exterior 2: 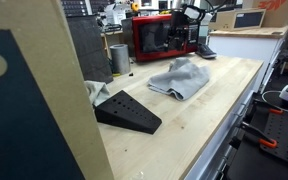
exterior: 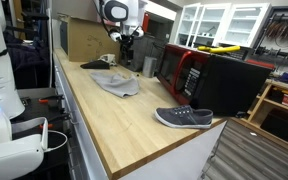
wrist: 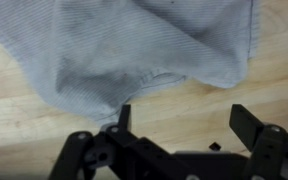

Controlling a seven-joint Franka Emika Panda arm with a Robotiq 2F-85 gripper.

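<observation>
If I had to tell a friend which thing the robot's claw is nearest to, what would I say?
Find the long wooden counter with the red microwave along one side. Near its middle, by the open gripper, lies a grey cloth. It is a soft, crumpled thing: the grey shoe and the black wedge keep firm shapes.

The Panda arm [exterior: 115, 12] stands tall behind the grey cloth [wrist: 144, 50]. Its upper joints are folded, and its wrist is turned so the gripper [wrist: 184, 120] points straight down at the cloth's edge. The two fingers are spread wide with nothing between them. In the wrist view one fingertip [wrist: 125, 112] lies at the cloth's hem, while the other is clear of the cloth. In both exterior views the gripper hangs above the cloth.
</observation>
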